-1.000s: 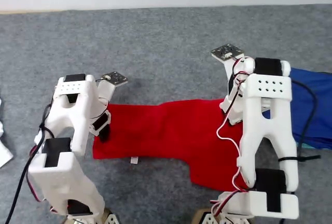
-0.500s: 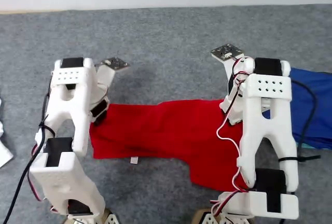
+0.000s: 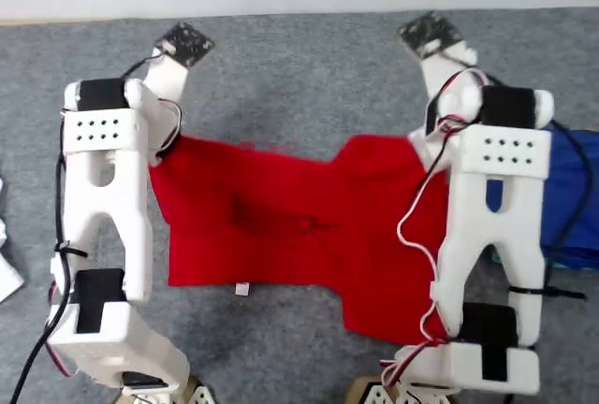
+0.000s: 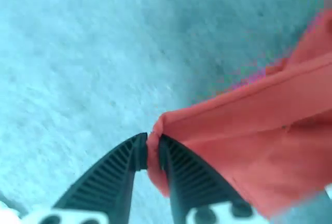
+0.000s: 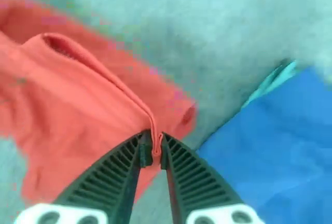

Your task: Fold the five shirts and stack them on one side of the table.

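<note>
We see a red fabric shirt (image 3: 281,226) lying across the middle of the grey felt-covered table (image 3: 299,58), between the two white arms. Its far side is lifted off the table. Its near hem carries a small white tag (image 3: 242,288), and one sleeve runs out toward the near right.

The left gripper (image 4: 151,146) is at the shirt's far left corner. Its black ribbed fingers (image 4: 116,164) are clenched on the cloth there, with a fold of the red hem caught between the tips. From that point the hem stretches away taut, and bare grey felt lies beyond it.

The right gripper (image 5: 154,149) is at the shirt's far right corner, close to the open end of a sleeve. Its jaws are also clamped, pinching a thin ridge of the red seam.

A blue fabric shirt (image 3: 573,194) lies on the right side of the table, just beside the red one and partly under the right arm (image 3: 491,208). A strip of teal cloth (image 5: 270,81) shows along its edge. At the far left edge of the table sits something white (image 3: 6,278); we cannot tell what it is.
</note>
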`<move>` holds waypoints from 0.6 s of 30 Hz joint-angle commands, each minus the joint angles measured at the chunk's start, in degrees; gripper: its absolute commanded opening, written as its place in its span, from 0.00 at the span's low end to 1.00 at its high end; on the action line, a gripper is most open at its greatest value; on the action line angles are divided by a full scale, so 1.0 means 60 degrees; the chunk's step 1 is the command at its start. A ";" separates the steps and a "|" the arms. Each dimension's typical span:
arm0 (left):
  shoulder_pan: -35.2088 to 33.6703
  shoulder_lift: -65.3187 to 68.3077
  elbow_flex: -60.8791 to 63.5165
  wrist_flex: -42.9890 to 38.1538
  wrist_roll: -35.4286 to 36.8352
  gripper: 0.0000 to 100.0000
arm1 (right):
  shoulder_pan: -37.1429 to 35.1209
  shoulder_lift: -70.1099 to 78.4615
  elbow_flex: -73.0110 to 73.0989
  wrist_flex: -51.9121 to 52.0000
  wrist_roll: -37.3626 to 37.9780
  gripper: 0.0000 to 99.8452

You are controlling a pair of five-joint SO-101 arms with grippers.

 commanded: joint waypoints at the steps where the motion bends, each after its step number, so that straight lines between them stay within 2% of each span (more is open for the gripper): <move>1: -0.0029 -0.0542 -0.0330 -0.1055 0.0117 0.00 | 0.0330 0.0212 -0.0601 -0.1209 0.0044 0.01; 12: -0.0029 0.0703 -0.0388 -0.3853 0.0117 0.00 | 0.0315 0.1648 -0.0630 -0.5458 0.0073 0.01; 18: 0.0059 0.1143 -0.0388 -0.5070 0.0103 0.00 | 0.0344 0.2132 -0.0630 -0.7465 0.0864 0.01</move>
